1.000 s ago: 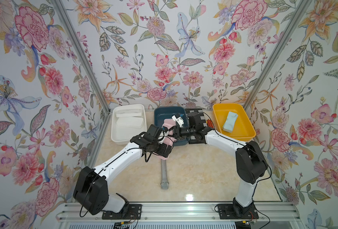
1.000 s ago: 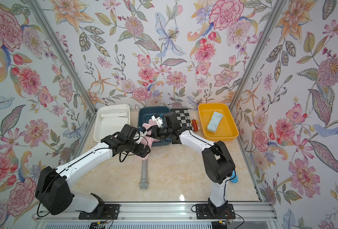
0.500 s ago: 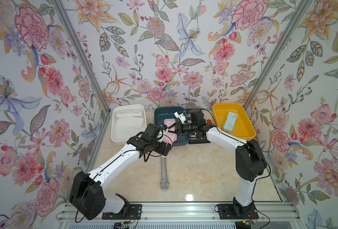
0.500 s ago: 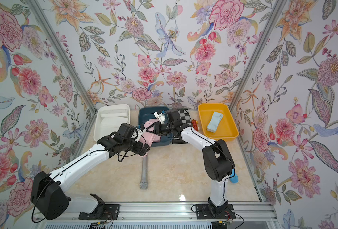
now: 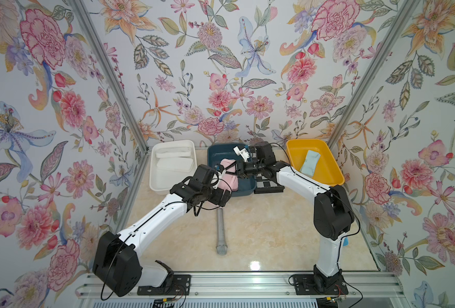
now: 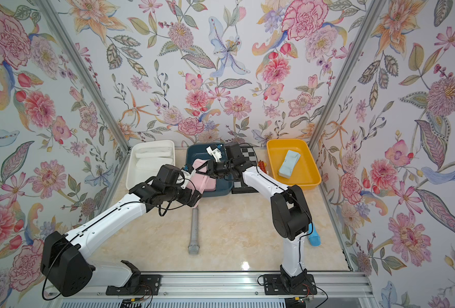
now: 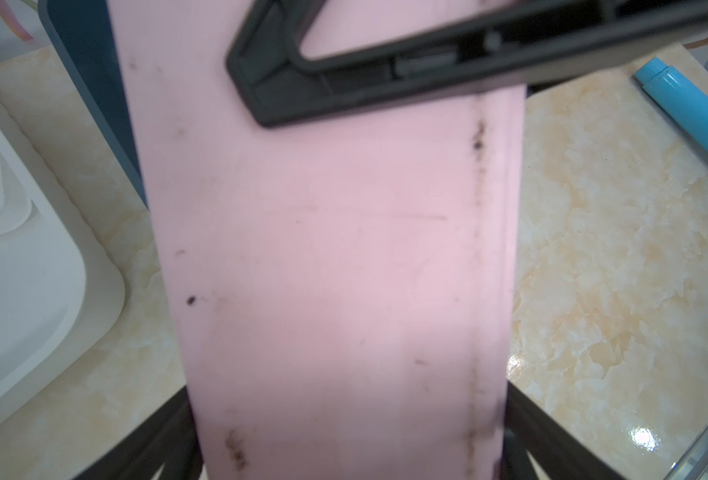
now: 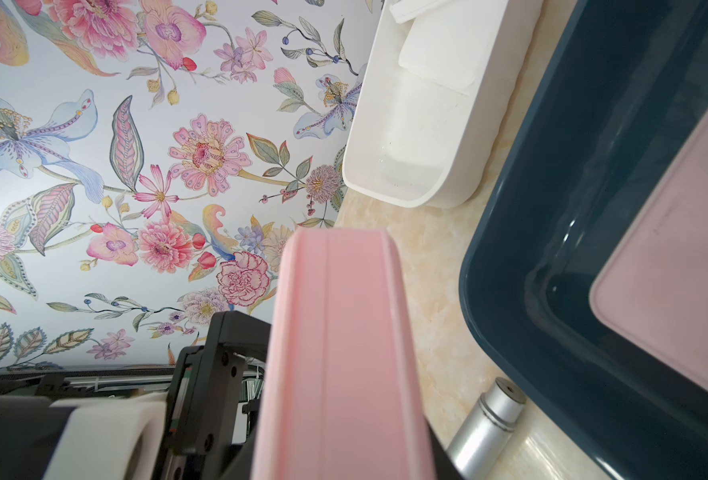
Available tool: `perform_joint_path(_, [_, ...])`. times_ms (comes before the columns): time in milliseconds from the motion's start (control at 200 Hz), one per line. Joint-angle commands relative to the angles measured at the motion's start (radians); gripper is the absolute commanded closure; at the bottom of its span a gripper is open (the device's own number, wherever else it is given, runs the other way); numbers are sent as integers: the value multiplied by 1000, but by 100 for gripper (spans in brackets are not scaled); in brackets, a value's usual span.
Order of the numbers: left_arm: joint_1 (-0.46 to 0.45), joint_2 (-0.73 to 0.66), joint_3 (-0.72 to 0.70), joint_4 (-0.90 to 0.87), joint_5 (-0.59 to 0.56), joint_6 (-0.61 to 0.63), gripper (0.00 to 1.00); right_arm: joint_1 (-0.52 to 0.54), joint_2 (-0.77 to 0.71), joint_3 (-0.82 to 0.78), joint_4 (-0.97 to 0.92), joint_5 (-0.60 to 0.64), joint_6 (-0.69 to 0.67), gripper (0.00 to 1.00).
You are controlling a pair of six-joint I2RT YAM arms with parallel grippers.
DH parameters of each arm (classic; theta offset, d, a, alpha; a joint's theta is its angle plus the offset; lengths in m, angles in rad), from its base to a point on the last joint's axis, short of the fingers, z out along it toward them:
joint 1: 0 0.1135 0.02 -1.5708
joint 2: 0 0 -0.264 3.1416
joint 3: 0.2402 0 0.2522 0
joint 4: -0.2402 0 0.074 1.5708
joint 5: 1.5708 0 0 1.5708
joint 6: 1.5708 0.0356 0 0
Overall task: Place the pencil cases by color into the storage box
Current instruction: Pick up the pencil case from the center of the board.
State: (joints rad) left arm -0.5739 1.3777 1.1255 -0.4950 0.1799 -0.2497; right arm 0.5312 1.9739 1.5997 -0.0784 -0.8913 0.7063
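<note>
A flat oblong pink plastic pencil case (image 5: 229,182) was held in mid-air just below ctr of frame in both top views, over the dark blue plastic tray (image 5: 249,190). It was gripped from two ends. The L gripper (image 5: 222,193) was spread wide, w/ its black fingers (image 7: 165,440) pressed against both long edges of the case's near end. The R gripper (image 5: 230,172) was clamped on the far end across the case's thickness. One of its fingers (image 7: 427,79) was seen flat across the pink face in the left wrist view, and the case was seen edge-on in the right wrist view.

A second pink case (image 8: 676,249) was seen lying flat inside the dark blue tray, mostly covered from above.

Left of ctr, two white cases (image 5: 174,164) were seen in a white plastic tray (image 5: 155,184). Right of ctr, a pale blue case (image 5: 310,161) was seen lying at a slant in a yellow plastic tray (image 5: 337,177). A black-and-white checkerboard card (image 5: 270,186) was partly hidden under the R arm, btwn the blue and yellow trays.

Below ctr, a grey metallic microphone (image 5: 220,229) was seen lying on the beige marbled tabletop (image 5: 261,226), head toward the bottom of frame. A bright blue tapered tube (image 6: 314,237) was seen low and right of ctr, partly hidden behind the R arm.
</note>
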Motion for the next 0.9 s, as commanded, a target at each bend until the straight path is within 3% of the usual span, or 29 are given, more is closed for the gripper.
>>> perform_joint_path(0, [1, -30, 0, -79, 59, 35, 2, -68, 53, 87, -4, 85, -49, 71])
perform_joint_path(265, [12, -41, -8, -87, 63, 39, 1, -130, 146, 272, -73, 118, -62, 71])
perform_joint_path(665, [58, -109, 28, -97, 5, 33, 2, -137, 272, 440, -159, 161, -106, 72])
perform_joint_path(895, [124, -85, 67, -99, -4, 44, 2, -116, 403, 683, -415, 249, -200, 71])
